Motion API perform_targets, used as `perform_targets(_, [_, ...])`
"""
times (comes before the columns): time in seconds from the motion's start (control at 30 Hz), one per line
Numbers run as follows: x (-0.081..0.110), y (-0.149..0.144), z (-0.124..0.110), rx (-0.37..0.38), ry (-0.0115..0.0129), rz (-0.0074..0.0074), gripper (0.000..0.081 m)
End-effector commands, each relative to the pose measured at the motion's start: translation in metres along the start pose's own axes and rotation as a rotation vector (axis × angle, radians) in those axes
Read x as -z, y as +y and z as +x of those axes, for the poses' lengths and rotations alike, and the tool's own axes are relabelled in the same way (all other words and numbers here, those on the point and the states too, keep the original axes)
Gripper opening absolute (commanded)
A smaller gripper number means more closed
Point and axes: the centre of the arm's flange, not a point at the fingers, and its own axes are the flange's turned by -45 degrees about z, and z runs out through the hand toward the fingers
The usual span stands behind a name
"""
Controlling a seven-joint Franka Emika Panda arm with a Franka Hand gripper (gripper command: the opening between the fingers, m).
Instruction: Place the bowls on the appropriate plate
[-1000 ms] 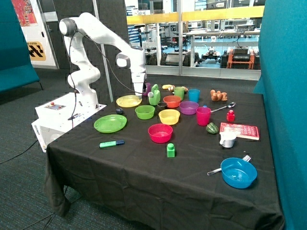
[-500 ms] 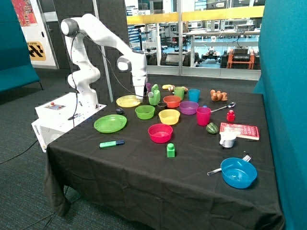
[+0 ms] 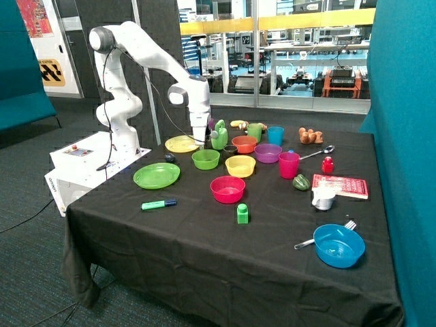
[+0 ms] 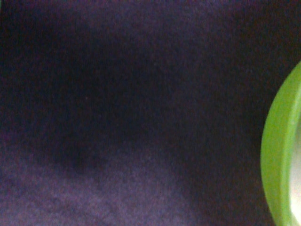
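The lime green bowl [image 3: 206,159] and the yellow bowl [image 3: 240,165] stand side by side on the black cloth. A green plate [image 3: 157,176] lies nearer the front, and a yellow plate [image 3: 182,144] lies behind it. Both plates are bare. My gripper [image 3: 199,141] hangs low over the cloth between the yellow plate and the lime green bowl, just behind the bowl and holding nothing that shows. The wrist view shows black cloth and a curved lime green rim [image 4: 282,155] at its edge. The fingers are not in that view.
Around the two bowls are a pink-red bowl [image 3: 227,189], an orange bowl [image 3: 244,144], a purple bowl [image 3: 268,152], a pink cup [image 3: 289,165] and a green bottle-like toy [image 3: 219,136]. A green marker [image 3: 159,204], green block [image 3: 242,214] and blue bowl [image 3: 338,245] lie nearer the front.
The arm has lowered the gripper and shifted it slightly from over the yellow plate's edge toward the lime green bowl. Nothing on the table has moved.
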Motion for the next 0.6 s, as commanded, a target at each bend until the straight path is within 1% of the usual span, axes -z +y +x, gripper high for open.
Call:
perform_targets(0.0, [-0.01, 0.002, 0.004, -0.01, -0.0012, 0.0024, 0.0393])
perform_targets(0.33, [-0.018, 0.007, 0.011, -0.035, -0.0012, 0.0024, 0.0394])
perform_targets(0.57, [-0.021, 0.003, 0.014, -0.031, -0.0012, 0.0024, 0.0374])
